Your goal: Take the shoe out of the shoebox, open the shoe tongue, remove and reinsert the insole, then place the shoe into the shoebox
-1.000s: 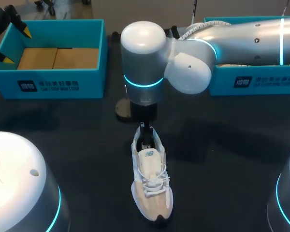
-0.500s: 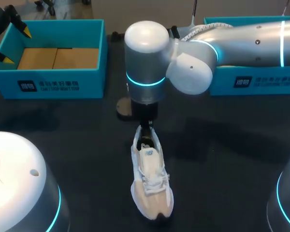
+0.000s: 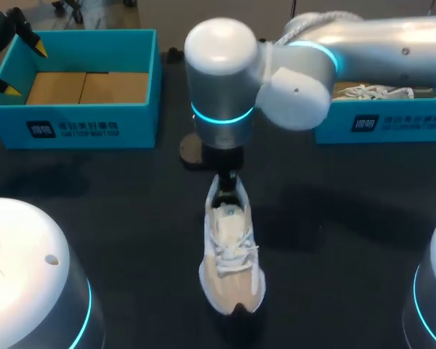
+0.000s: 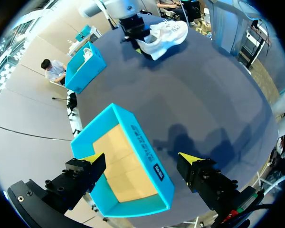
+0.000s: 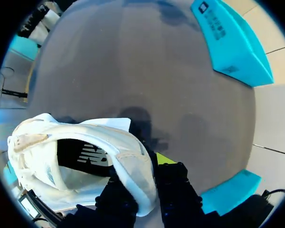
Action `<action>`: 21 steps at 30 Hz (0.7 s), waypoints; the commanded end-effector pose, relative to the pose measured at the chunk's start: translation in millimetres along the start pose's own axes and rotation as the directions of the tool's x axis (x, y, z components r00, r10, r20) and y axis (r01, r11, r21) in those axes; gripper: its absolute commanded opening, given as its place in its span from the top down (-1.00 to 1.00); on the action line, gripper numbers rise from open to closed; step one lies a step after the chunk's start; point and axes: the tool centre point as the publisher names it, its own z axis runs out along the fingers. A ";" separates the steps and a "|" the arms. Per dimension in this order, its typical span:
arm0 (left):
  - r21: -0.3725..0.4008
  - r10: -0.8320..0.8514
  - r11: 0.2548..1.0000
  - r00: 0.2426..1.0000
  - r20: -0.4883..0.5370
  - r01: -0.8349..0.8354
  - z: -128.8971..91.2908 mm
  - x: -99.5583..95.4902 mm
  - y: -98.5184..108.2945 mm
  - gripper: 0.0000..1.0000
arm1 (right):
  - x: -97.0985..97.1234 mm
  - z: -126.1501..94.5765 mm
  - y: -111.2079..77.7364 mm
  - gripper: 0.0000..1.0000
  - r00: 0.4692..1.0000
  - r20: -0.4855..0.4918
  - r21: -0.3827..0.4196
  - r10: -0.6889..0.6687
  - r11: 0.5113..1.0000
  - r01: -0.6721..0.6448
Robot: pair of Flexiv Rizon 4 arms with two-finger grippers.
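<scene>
Sitting on dark table: teal shoebox

The shoe heel seems to hide one yellow tip of the fingers holding it.

Matt cloth shoe, cardboard-floored shoebox

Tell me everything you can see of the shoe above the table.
The shoe is a white sneaker with a beige fabric front, white laces and a dark patch at the toe. It is held sole down just above the middle of the dark table, toe towards the near edge and heel towards the far side. Its opening shows a dark insole. The right gripper is shut on the heel rim, which passes between its two fingers.
</scene>
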 end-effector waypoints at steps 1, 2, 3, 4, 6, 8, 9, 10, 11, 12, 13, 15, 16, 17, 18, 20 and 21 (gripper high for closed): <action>-0.003 0.001 1.000 1.000 -0.001 -0.001 -0.1 0.5 -0.4 -1.00 | -11.2 -67.7 -37.1 1.00 0.999 0.039 0.011 0.003 1.000 -0.003; -0.003 0.001 1.000 1.000 -0.001 -0.001 -0.1 0.5 -0.4 -1.00 | -15.5 -75.2 -41.4 1.00 0.999 0.051 0.019 0.005 1.000 -0.006; -0.003 0.001 1.000 1.000 -0.001 -0.001 -0.1 0.5 -0.4 -1.00 | -20.0 -82.9 -45.8 1.00 0.998 0.061 0.015 0.003 1.000 -0.004; -0.003 0.001 1.000 1.000 -0.001 -0.001 -0.1 0.5 -0.4 -1.00 | -25.2 -90.1 -50.7 1.00 0.997 0.071 0.013 0.000 1.000 -0.001; -0.003 0.001 1.000 1.000 -0.001 -0.001 -0.1 0.5 -0.4 -1.00 | -35.4 -102.6 -56.8 1.00 0.997 0.079 0.039 -0.002 0.999 -0.001; -0.003 0.001 1.000 1.000 -0.001 -0.001 -0.1 0.5 -0.4 -1.00 | -44.8 -113.4 -61.9 1.00 0.997 0.073 0.033 -0.010 0.999 0.007; -0.003 0.001 1.000 1.000 -0.001 -0.001 -0.1 0.5 -0.4 -1.00 | -47.1 -118.7 -63.7 1.00 0.997 0.073 0.013 -0.003 1.000 0.002; -0.003 0.001 1.000 1.000 -0.001 -0.001 -0.1 0.5 -0.4 -1.00 | -47.1 -118.7 -63.7 1.00 0.997 0.073 0.013 -0.003 1.000 0.002; -0.003 0.001 1.000 1.000 -0.001 -0.001 -0.1 0.5 -0.4 -1.00 | -47.1 -118.7 -63.7 1.00 0.997 0.073 0.013 -0.003 1.000 0.002; -0.003 0.001 1.000 1.000 -0.001 -0.001 -0.1 0.5 -0.4 -1.00 | -47.1 -118.7 -63.7 1.00 0.997 0.073 0.013 -0.003 1.000 0.002; -0.003 0.001 1.000 1.000 -0.001 -0.001 -0.1 0.5 -0.4 -1.00 | -47.1 -118.7 -63.7 1.00 0.997 0.073 0.013 -0.003 1.000 0.002; -0.003 0.001 1.000 1.000 -0.001 -0.001 -0.1 0.5 -0.4 -1.00 | -47.1 -118.7 -63.7 1.00 0.997 0.073 0.013 -0.003 1.000 0.002; -0.003 0.001 1.000 1.000 -0.001 -0.001 -0.1 0.5 -0.4 -1.00 | -47.1 -118.7 -63.7 1.00 0.997 0.073 0.013 -0.003 1.000 0.002; -0.003 0.001 1.000 1.000 -0.001 -0.001 -0.1 0.5 -0.4 -1.00 | -47.1 -118.7 -63.7 1.00 0.997 0.073 0.013 -0.003 1.000 0.002; -0.040 -0.058 0.998 0.998 -0.002 0.057 -0.3 -2.4 1.2 -1.00 | -47.1 -118.7 -63.7 1.00 0.997 0.073 0.013 -0.003 1.000 0.002; -0.093 -0.170 0.981 0.985 -0.017 0.168 -2.5 -6.2 2.7 -1.00 | -47.1 -118.7 -63.7 1.00 0.997 0.073 0.013 -0.003 1.000 0.002; -0.146 -0.281 0.951 0.959 -0.031 0.274 -4.1 -10.8 5.9 -1.00 | -47.1 -118.7 -63.7 1.00 0.997 0.073 0.013 -0.003 1.000 0.002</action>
